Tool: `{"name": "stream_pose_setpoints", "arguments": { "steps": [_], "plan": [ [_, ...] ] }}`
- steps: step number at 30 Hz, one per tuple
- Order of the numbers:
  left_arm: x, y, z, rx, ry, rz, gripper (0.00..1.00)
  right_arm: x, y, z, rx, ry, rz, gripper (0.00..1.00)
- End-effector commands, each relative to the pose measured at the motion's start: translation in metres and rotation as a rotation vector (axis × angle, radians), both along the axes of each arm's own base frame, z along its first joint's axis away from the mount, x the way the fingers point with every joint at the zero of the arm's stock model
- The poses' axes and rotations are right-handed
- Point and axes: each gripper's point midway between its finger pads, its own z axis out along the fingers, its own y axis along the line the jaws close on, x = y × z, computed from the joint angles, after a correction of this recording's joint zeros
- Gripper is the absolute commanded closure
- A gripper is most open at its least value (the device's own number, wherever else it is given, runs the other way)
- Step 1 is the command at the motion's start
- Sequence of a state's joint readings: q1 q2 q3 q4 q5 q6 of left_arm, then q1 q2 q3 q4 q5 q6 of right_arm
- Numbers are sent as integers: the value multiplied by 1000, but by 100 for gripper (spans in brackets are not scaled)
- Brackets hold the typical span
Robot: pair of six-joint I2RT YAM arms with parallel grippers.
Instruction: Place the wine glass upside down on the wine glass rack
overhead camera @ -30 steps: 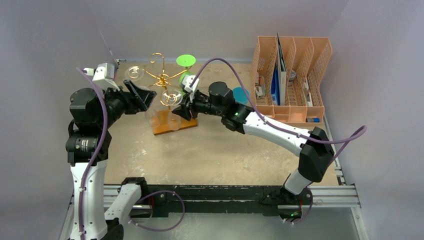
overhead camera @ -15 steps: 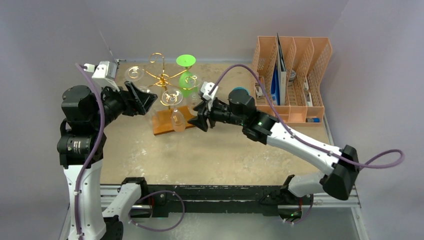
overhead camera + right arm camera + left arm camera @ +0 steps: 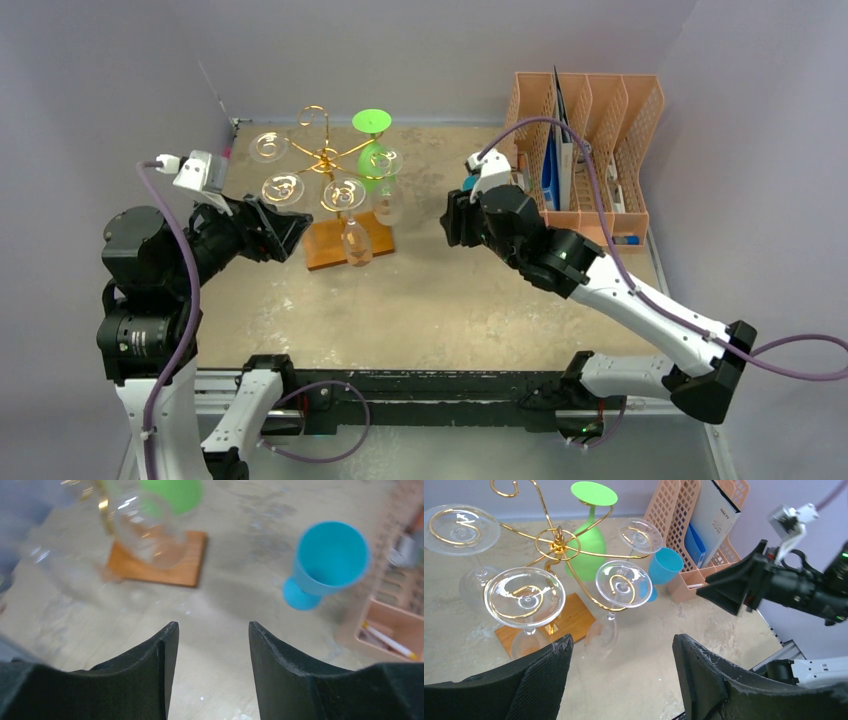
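So the wine glass rack (image 3: 325,158) sits in the upper middle of the top view, gold wire arms on a brown wooden base (image 3: 322,246) resting on the counter (image 3: 420,300). The wine glass (image 3: 623,584) closest to both arms is hanging upside down, foot caught in one of the spiral arms and bowl dangling just above the front edge of the base. Three more clear glasses hang from the other spirals, plus a green glass (image 3: 372,122) at the back. The left end effector (image 3: 621,645) is released, fingers spread wide with nothing between them, sitting left of the rack and pointed at it. The right end effector (image 3: 212,630) is released too, empty, hovering right of the rack and clear of the glasses. In its wrist view a blue cup (image 3: 327,560) stands on the counter at the upper right, close to the orange file organiser (image 3: 585,150).
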State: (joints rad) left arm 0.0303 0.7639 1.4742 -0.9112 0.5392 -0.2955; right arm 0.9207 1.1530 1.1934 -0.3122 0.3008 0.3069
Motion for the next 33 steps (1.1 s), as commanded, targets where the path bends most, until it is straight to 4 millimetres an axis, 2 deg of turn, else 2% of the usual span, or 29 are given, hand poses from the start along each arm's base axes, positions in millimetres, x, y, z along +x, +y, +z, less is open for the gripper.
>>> {"name": "stream_pose_setpoints", "arguments": {
  "steps": [1, 3, 6, 8, 12, 17, 22, 27, 33],
  "plan": [
    [-12, -8, 15, -3, -49, -50, 28, 43, -71, -6, -13, 54, -503, 44],
    [-13, -9, 15, 0, -52, -56, 28, 62, -85, -18, 40, 127, -577, 45],
    [-10, -9, 14, 1, -43, -55, 28, 82, -89, -28, 57, 156, -608, 45],
    [-8, -8, 12, 1, -39, -54, 28, 95, -92, -37, 23, 168, -632, 45],
    [-4, -7, 13, -7, -33, -43, 29, 114, -110, -54, -54, 199, -721, 45],
    [-2, -8, 14, -18, -32, -43, 29, 139, -118, -70, -96, 202, -746, 48],
    [0, -9, 17, -31, -36, -44, 29, 147, -117, -85, -132, 214, -730, 58],
    [-1, -11, 22, -52, -43, -48, 29, 144, -106, -100, -169, 274, -650, 68],
    [-2, -16, 34, -86, -63, -69, 29, 136, -102, -107, -189, 311, -590, 93]
  ]
}}
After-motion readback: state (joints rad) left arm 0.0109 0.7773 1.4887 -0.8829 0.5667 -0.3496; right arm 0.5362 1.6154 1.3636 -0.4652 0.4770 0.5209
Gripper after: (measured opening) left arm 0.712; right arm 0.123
